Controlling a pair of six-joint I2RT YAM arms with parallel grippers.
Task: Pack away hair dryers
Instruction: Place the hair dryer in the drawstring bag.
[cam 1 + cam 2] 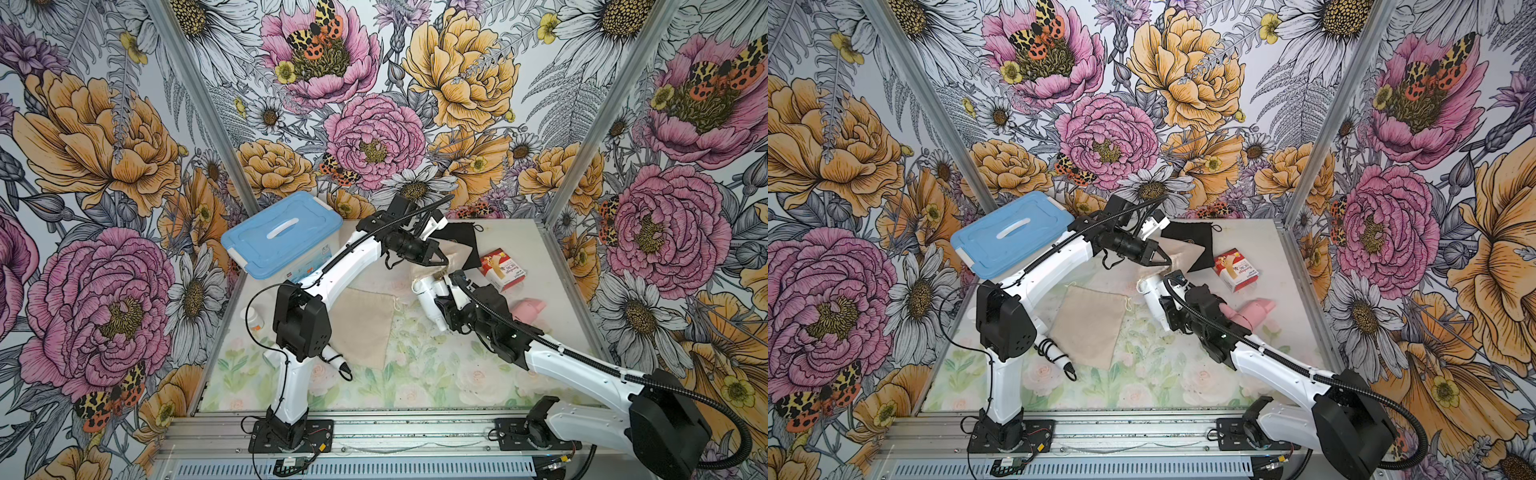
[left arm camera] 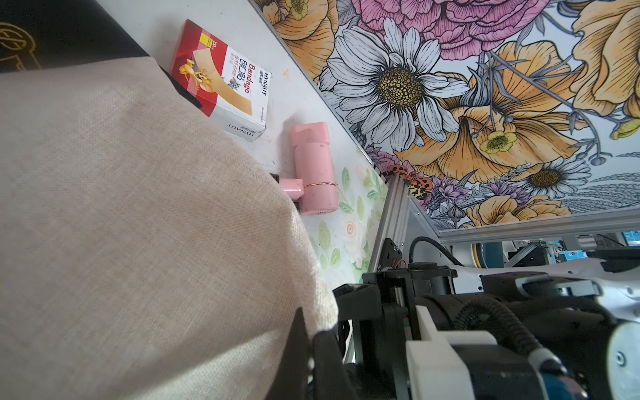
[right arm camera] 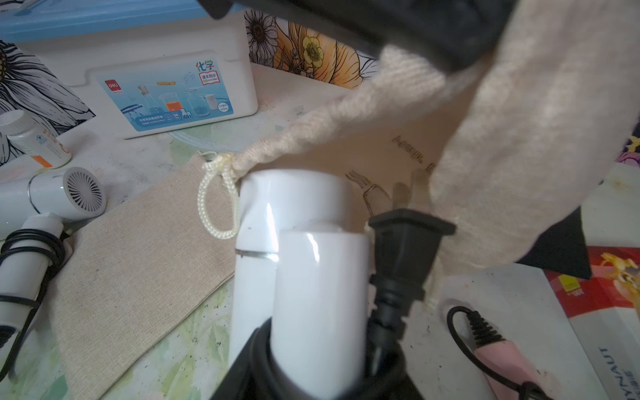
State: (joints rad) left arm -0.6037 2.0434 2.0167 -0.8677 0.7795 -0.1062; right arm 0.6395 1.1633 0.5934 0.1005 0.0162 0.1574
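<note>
Left gripper (image 1: 441, 262) pinched shut on the rim of a lifted beige pouch (image 2: 138, 207), right gripper (image 1: 445, 312) clamping a white hair dryer (image 3: 304, 277), nose at the pouch mouth, blue box (image 1: 282, 235) lidded shut

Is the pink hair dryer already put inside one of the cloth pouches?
No, the pink hair dryer lies bare on the table, next to the bandage box, outside any pouch.

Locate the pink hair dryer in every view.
Both top views: pink hair dryer right of centre, partly hidden.
Left wrist: whole body, just past the bandage box.
Right wrist: only its corded handle, beside the bandage box.
Shared landmark: the bandage box.
</note>
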